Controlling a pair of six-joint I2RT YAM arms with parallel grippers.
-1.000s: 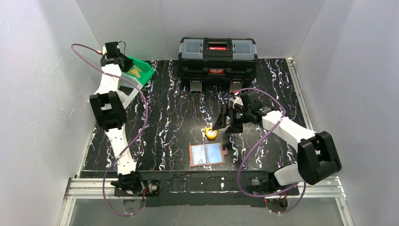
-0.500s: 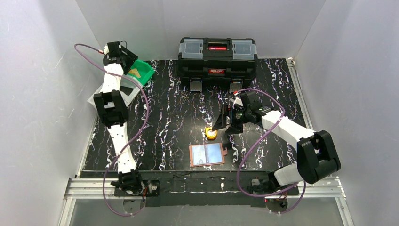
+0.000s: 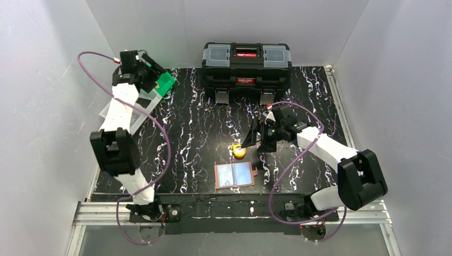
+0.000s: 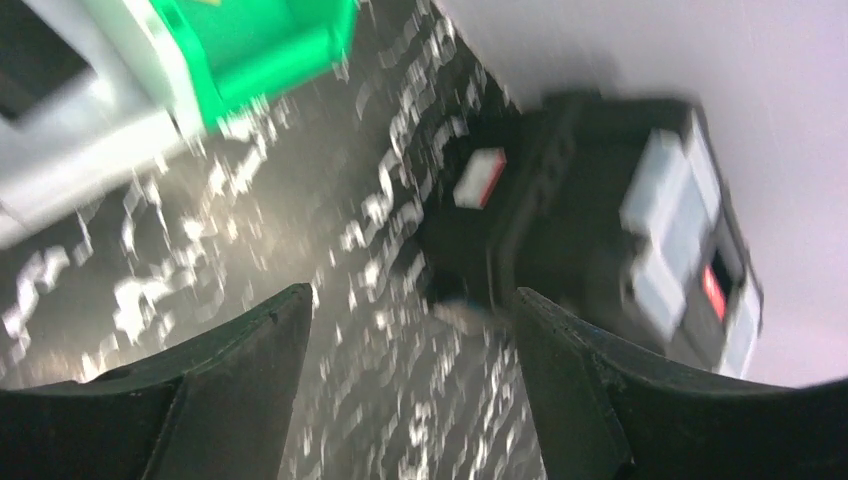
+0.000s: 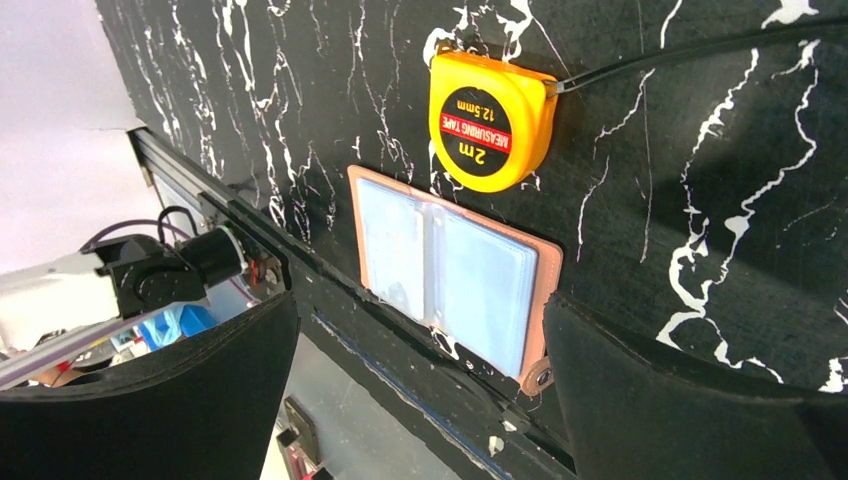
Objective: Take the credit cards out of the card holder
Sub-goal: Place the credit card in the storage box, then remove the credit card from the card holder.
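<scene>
Since a second ago the left arm has swung back from the far-left corner: its elbow now sits lower and further out toward 9 o'clock, and the left tool (image 4: 410, 300) has lifted from over the green bin (image 3: 166, 82) and now hangs tilted above the bin's 9 o'clock rim, covering most of it from above. That tool was pressed together a second ago; its own camera, blurred by motion, now shows the two fingers spread with nothing between them, looking across the marbled black surface (image 3: 202, 122) toward the black toolbox (image 3: 246, 64) at 12 o'clock. Beside the green bin, on its 7 o'clock side, lies the white bin (image 3: 139, 104), partly under the arm. The credit cards cannot be made out in either bin at this moment. By contrast the right arm has hardly shifted: the right tool (image 5: 420, 310) hovers just right of centre with its fingers spread wide and empty, pointing down toward 6 o'clock. Beneath it the card holder (image 3: 234, 175) lies where it was, at 6 o'clock close to the near edge, opened flat with its pale bluish sleeves facing up and its snap tab sticking out at its 3 o'clock side. Just beyond its 12 o'clock edge sits the yellow tape measure (image 3: 239, 151); whether the two touch cannot be told.
</scene>
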